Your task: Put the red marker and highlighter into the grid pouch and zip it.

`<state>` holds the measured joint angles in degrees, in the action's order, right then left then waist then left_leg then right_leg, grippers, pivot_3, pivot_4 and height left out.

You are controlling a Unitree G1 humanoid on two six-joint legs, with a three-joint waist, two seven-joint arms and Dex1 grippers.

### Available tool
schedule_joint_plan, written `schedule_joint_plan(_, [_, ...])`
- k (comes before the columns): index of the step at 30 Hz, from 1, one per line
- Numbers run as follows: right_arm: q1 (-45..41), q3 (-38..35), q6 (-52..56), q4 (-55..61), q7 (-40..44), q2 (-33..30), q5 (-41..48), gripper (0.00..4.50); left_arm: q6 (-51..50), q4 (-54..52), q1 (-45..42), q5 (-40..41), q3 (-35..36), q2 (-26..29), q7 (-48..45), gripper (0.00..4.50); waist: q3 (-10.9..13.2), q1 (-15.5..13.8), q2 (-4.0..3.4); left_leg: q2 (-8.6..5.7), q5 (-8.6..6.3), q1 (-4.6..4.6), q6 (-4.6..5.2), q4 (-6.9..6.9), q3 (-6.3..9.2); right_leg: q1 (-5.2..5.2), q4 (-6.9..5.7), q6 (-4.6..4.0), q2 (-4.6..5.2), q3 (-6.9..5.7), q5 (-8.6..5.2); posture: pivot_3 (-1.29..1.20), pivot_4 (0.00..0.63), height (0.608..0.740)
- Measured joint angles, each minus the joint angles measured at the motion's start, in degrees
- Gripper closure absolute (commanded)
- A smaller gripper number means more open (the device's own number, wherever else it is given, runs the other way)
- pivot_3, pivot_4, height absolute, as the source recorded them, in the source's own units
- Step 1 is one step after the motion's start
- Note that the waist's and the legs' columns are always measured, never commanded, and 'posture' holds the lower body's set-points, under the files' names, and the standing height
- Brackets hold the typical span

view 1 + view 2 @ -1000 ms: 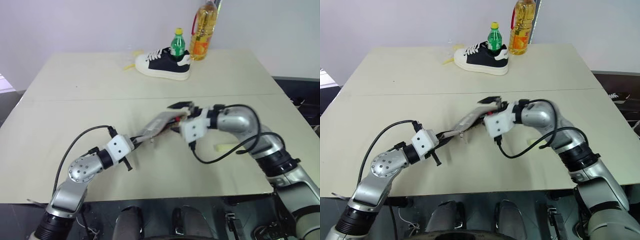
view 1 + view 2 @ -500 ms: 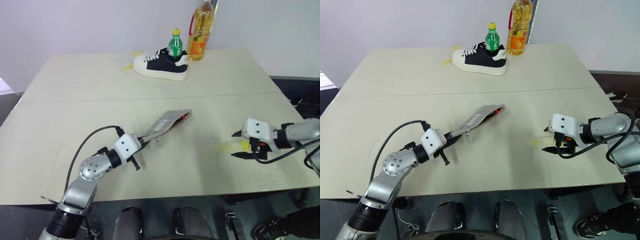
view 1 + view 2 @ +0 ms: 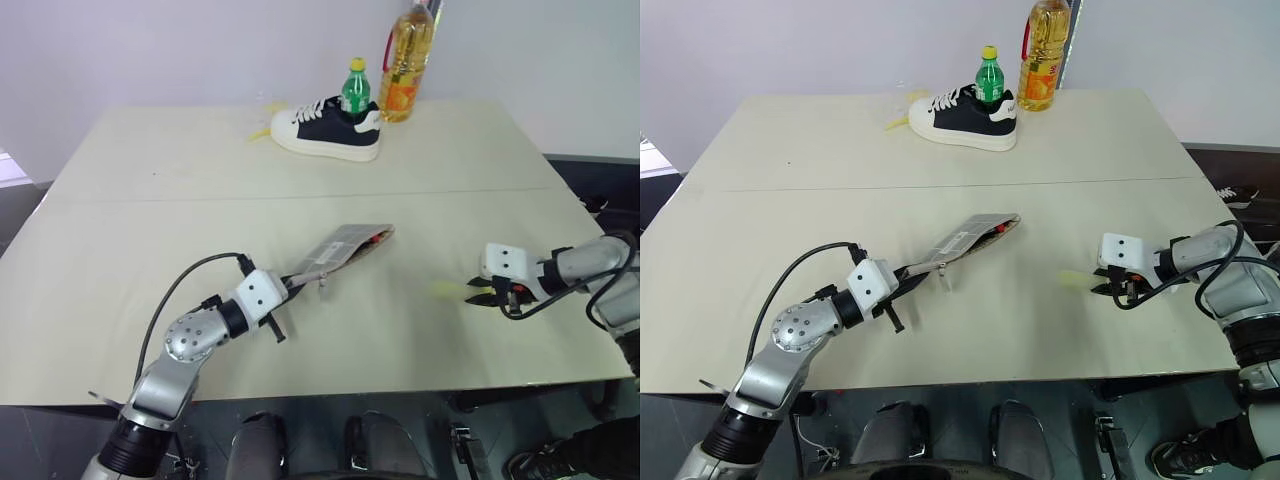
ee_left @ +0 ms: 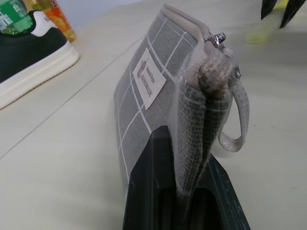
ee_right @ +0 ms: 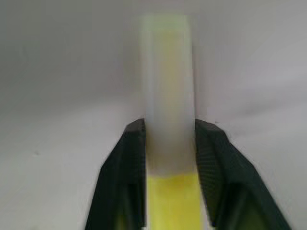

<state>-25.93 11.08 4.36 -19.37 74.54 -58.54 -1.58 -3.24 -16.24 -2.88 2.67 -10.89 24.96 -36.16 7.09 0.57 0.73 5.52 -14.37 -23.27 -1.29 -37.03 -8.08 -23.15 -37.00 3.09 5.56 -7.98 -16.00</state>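
Since a second ago my right gripper (image 5: 168, 139) has left the pouch mouth, swung out to the right side of the table and come down on the highlighter (image 5: 168, 96), and its jaws have narrowed from wide to a snug fit around the barrel. In the right wrist view both pads press the pale barrel near where it meets the brighter yellow end; the rest of the pen runs out ahead of the jaws, lying on the table (image 3: 150, 200).

My left gripper (image 4: 184, 143) is fully closed on one end of the pouch (image 4: 144, 86), holding it on edge with the far end lifted off the table. A red tip of the marker (image 3: 374, 237) peeks from the open mouth at that far end, well away from my left jaws, so I judge the marker is already in.

What worries me: the grip sits close to one end of a smooth round barrel, so on lifting it could pivot or squirt out. The pouch mouth is narrow and floppy, so a skewed highlighter may catch the lip or push the marker back out.

The pouch is grey with white grid lines, a small white label and a wrist loop by the zipper.
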Motion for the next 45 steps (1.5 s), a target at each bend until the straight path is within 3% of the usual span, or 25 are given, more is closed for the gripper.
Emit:
schedule_joint_plan(14, [-7.9, -0.6, -2.2, 18.6, -15.6, 10.8, -4.4, 3.66, 0.3, 2.1, -1.5, -0.4, 3.1, -0.3, 2.9, 4.5, 0.1, -0.5, -0.11, -0.02, 0.0, -0.05, -0.01, 0.0, -0.01, -0.06, -0.02, 0.01, 0.04, -0.01, 0.0, 0.0, 0.15, 0.705])
schedule_joint_plan(28, [-11.3, 2.7, -2.3, 16.4, -18.3, 15.2, -9.9, 3.66, 0.2, 1.8, -1.0, -0.5, 2.7, -0.7, 2.8, 4.5, 0.1, -0.7, -0.13, -0.02, 0.0, -0.05, -0.01, 0.0, -0.06, -0.09, -0.05, 0.01, 0.02, 0.0, 0.0, 0.0, 0.15, 0.705])
schedule_joint_plan(45, [-12.3, 5.1, -7.4, 15.6, -18.4, 15.1, -14.4, 3.66, -0.1, 0.5, -0.5, -0.4, 2.5, -0.7, 2.3, 4.5, 0.1, -0.6, -0.13, -0.01, 0.0, -0.05, -0.01, 0.0, -0.07, -0.1, -0.06, 0.01, 0.02, 0.0, 0.0, 0.0, 0.15, 0.705])
